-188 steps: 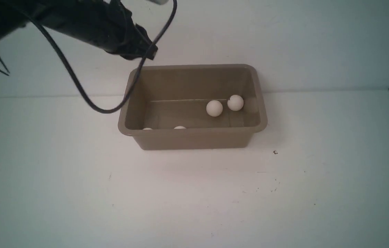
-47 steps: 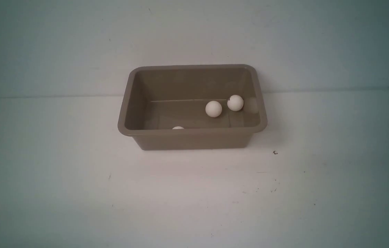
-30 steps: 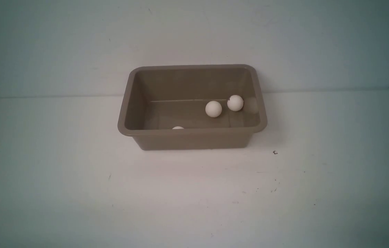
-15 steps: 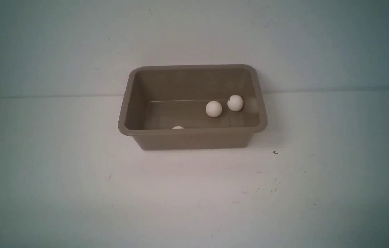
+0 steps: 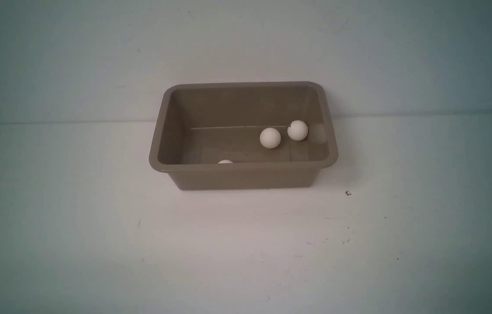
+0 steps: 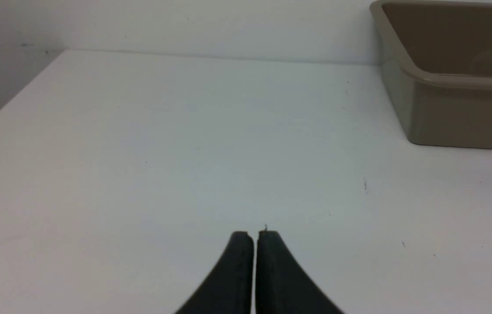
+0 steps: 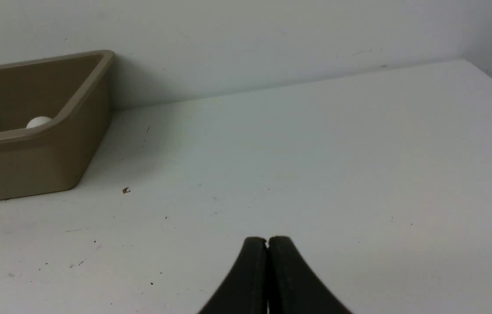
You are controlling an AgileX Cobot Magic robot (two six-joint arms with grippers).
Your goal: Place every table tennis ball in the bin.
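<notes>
The taupe bin (image 5: pixel 241 174) stands at the back middle of the white table, close to the wall. Inside it lie two table tennis balls side by side, one (image 5: pixel 270 138) and another (image 5: pixel 297 130), toward its right end. The top of a third ball (image 5: pixel 225 162) peeks over the near wall. Only a bit of my left arm shows in the front view, in the bottom left corner. In the left wrist view my left gripper (image 6: pixel 254 235) is shut and empty over bare table, the bin (image 6: pixel 446 109) off to one side. My right gripper (image 7: pixel 268 240) is shut and empty too, with the bin (image 7: pixel 32 165) and one ball (image 7: pixel 39 122) in its view.
A small dark speck (image 5: pixel 348 193) lies on the table right of the bin, also seen as a speck (image 7: pixel 126 190) in the right wrist view. The wall rises just behind the bin. The table's left edge (image 6: pixel 6 109) shows in the left wrist view.
Since the oldest frame the left arm has drawn back from above the bin's left end and the right arm has left view. One ball near the front left wall has dropped out of sight.
</notes>
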